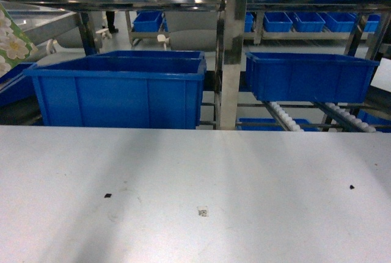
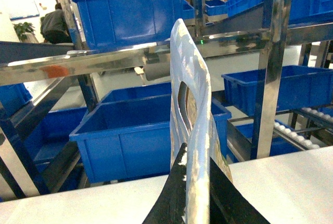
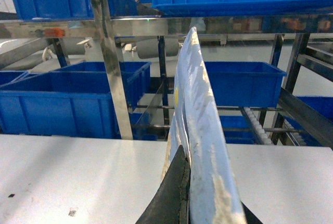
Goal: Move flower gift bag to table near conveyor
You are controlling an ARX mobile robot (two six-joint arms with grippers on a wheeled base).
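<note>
The flower gift bag (image 1: 8, 38) shows only as a corner with white blossoms on green at the far left edge of the head view. In the left wrist view my left gripper (image 2: 196, 152) is shut on the glossy edge of a bag (image 2: 190, 78) with a handle cut-out, held upright above the table (image 2: 281, 182). My right gripper (image 3: 200, 167) is likewise shut on a glossy bag edge (image 3: 195, 104) over the table (image 3: 78, 172). Whether both hold one bag I cannot tell. Neither gripper shows in the head view. The conveyor's white rollers (image 1: 287, 116) slope down behind the table's far right.
A big blue bin (image 1: 116, 92) and a second one (image 1: 308, 77) stand on the steel rack behind the table's far edge, split by a shiny post (image 1: 229, 61). The tabletop (image 1: 244, 171) carries a QR sticker (image 1: 203, 212) and small black marks (image 1: 107, 195).
</note>
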